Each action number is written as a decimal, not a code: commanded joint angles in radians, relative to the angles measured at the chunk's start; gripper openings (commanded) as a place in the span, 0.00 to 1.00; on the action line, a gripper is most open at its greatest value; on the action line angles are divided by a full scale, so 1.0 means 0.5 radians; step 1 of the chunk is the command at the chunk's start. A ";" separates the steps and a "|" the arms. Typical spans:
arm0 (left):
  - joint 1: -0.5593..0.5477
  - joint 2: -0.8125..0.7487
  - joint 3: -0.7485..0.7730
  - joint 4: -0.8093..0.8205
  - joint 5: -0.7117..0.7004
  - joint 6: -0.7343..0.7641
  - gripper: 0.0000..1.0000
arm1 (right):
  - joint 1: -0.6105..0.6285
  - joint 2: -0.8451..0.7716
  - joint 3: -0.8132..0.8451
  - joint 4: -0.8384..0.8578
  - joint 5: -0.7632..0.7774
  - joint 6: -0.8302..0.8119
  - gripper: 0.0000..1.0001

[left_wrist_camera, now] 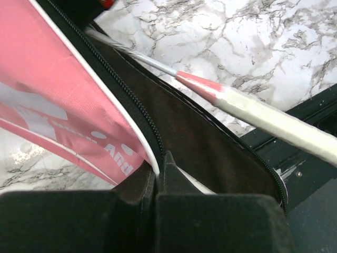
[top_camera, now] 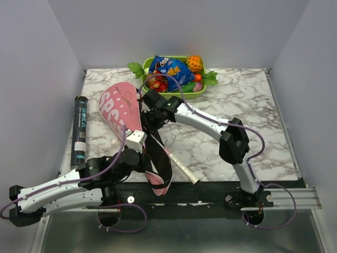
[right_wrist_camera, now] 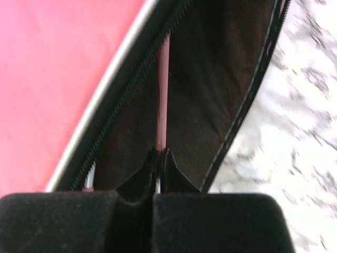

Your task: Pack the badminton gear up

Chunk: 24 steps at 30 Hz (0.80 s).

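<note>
The pink "SPORT" bag point(top_camera: 120, 104) lies at the table's left with its black inside point(top_camera: 159, 161) open toward the near edge. My left gripper point(top_camera: 138, 140) is shut on the bag's zipper edge point(left_wrist_camera: 152, 142), holding the upper flap point(left_wrist_camera: 52, 95). My right gripper point(top_camera: 146, 103) reaches into the opening and is shut on a racket's thin pink frame point(right_wrist_camera: 164, 89). That racket's white handle point(top_camera: 181, 168) sticks out of the bag over the marble, and it also shows in the left wrist view point(left_wrist_camera: 268, 120). The long black tube point(top_camera: 80, 129) lies left of the bag. No shuttlecocks show.
A green tray point(top_camera: 201, 94) with toy fruit and a blue snack packet point(top_camera: 169, 67) stands at the back centre, just behind my right wrist. The table's near edge point(top_camera: 210, 184) runs under the bag's end. Grey walls enclose the table on three sides.
</note>
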 commanded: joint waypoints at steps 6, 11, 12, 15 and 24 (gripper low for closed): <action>-0.010 -0.005 -0.040 0.225 0.053 0.021 0.00 | -0.063 0.177 0.197 0.482 -0.585 0.079 0.01; -0.010 -0.005 -0.070 0.256 0.050 0.021 0.00 | -0.063 0.024 -0.100 0.589 -0.744 -0.001 0.01; -0.007 -0.008 -0.071 0.268 0.053 0.021 0.00 | -0.066 -0.022 -0.149 0.632 -0.763 -0.022 0.01; -0.007 0.007 -0.077 0.283 0.059 0.027 0.00 | -0.066 -0.038 -0.251 0.730 -0.797 -0.038 0.01; -0.007 0.060 -0.089 0.366 0.130 0.060 0.00 | -0.078 0.263 -0.021 0.871 -1.070 0.023 0.03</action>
